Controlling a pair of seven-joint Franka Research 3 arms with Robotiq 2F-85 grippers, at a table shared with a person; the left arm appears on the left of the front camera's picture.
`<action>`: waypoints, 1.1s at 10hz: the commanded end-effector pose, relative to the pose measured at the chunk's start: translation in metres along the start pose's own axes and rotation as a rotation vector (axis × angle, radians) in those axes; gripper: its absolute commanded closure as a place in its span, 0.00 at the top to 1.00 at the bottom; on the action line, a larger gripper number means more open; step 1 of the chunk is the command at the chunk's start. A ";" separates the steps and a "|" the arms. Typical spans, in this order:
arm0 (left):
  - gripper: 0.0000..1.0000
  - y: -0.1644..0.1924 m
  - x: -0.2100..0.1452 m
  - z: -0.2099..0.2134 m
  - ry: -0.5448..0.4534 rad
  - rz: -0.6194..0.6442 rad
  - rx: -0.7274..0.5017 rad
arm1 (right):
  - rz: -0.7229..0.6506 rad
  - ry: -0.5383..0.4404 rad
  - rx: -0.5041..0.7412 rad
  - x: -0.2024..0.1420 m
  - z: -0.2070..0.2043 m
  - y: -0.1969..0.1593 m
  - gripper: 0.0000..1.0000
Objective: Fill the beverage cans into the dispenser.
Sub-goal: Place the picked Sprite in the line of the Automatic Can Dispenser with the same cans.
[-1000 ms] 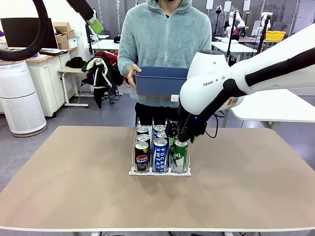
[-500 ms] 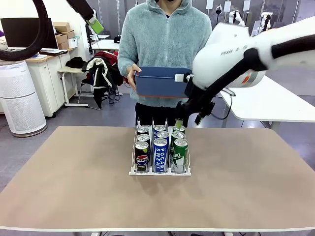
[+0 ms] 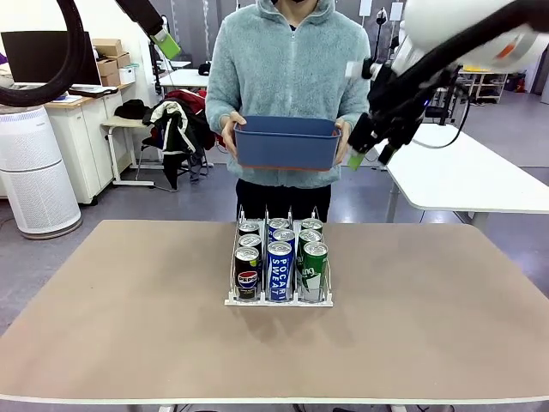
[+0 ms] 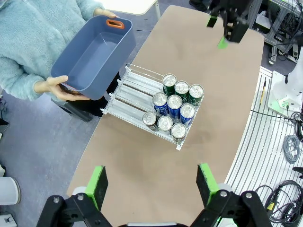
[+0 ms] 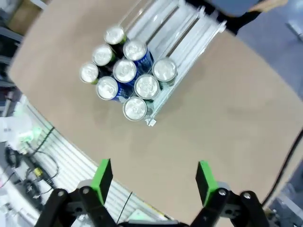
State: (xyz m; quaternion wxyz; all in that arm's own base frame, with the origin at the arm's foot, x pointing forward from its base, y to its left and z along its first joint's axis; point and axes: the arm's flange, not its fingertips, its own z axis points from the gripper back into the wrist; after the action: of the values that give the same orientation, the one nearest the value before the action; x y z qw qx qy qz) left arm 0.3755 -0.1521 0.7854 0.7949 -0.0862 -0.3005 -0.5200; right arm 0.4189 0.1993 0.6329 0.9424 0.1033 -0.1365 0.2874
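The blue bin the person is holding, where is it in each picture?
Front view: blue bin at top middle, in the person's hands.
Left wrist view: bin at upper left.
Right wrist view: one blue corner, top edge.
Shared landmark: the dispenser of cans nearby.

Clear three-lane dispenser with thin wire dividers and a white base, standing at the middle of the table. Nine slim beverage cans stand upright in it, three per lane, silver tops up, packed touching toward the robot-side end; the rear part of each lane lies bare. In the front view the left lane holds black Pepsi cans, the middle lane blue Pocari Sweat cans, the right lane green cans with white lettering.
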 end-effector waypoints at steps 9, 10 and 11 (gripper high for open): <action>1.00 0.001 -0.005 -0.001 -0.005 -0.012 0.004 | 0.043 -0.176 0.026 0.018 0.122 -0.004 0.94; 1.00 0.001 -0.005 -0.001 -0.005 -0.012 0.004 | 0.028 -0.208 0.008 0.022 0.115 -0.003 0.94; 1.00 0.001 -0.005 -0.001 -0.005 -0.012 0.004 | 0.083 -0.271 0.104 0.016 0.118 -0.011 0.94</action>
State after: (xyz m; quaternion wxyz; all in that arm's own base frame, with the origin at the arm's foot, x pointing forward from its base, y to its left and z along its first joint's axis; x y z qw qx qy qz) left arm 0.3755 -0.1520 0.7854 0.7950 -0.0861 -0.3005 -0.5199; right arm 0.4147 0.1754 0.7509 0.9137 0.1469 -0.2353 0.2970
